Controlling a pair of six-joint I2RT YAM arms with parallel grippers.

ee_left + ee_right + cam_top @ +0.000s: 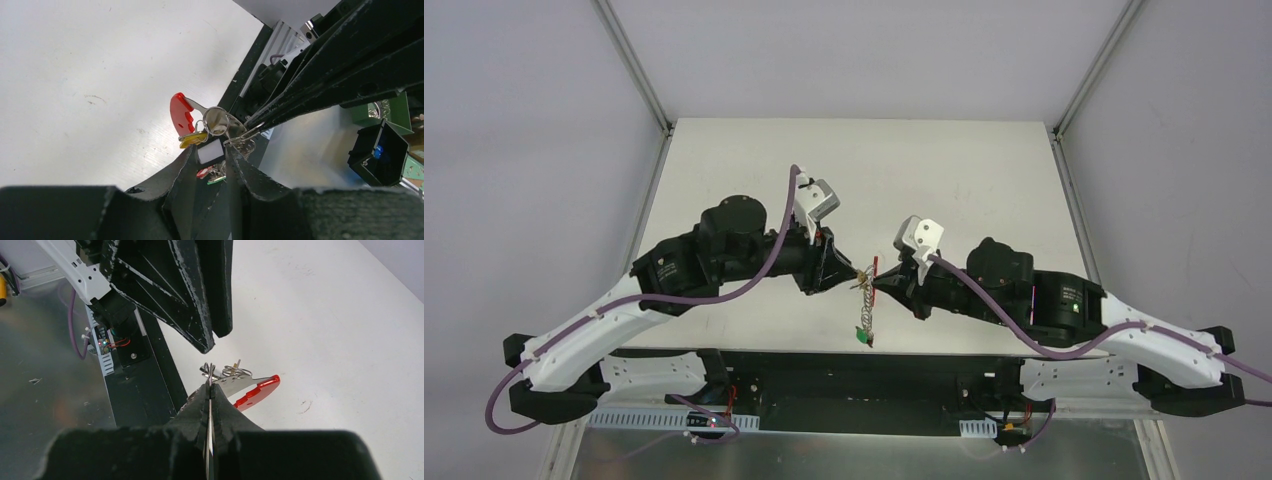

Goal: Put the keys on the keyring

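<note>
Both grippers meet above the table's near middle, with the bunch between them. My right gripper (879, 283) (210, 386) is shut on a thin wire loop of the keyring (235, 372), whose red plastic arc (257, 391) (181, 114) sticks out beyond it. The keys hang below on the silver loops (864, 308): a yellow-tagged one (194, 139), a red-tagged one (204, 173) and a green-tagged one (862, 337). My left gripper (856, 275) (211, 149) has its jaws a little apart, and a black tag with a white label (210, 151) shows in the gap. Whether the tag touches the pads I cannot tell.
The white table (984, 180) lies under the bunch. A black base rail (844, 370) runs along its near edge, just in front of the hanging keys. Grey frame posts (639, 75) stand at the back corners. Purple cables (769, 250) loop over both arms.
</note>
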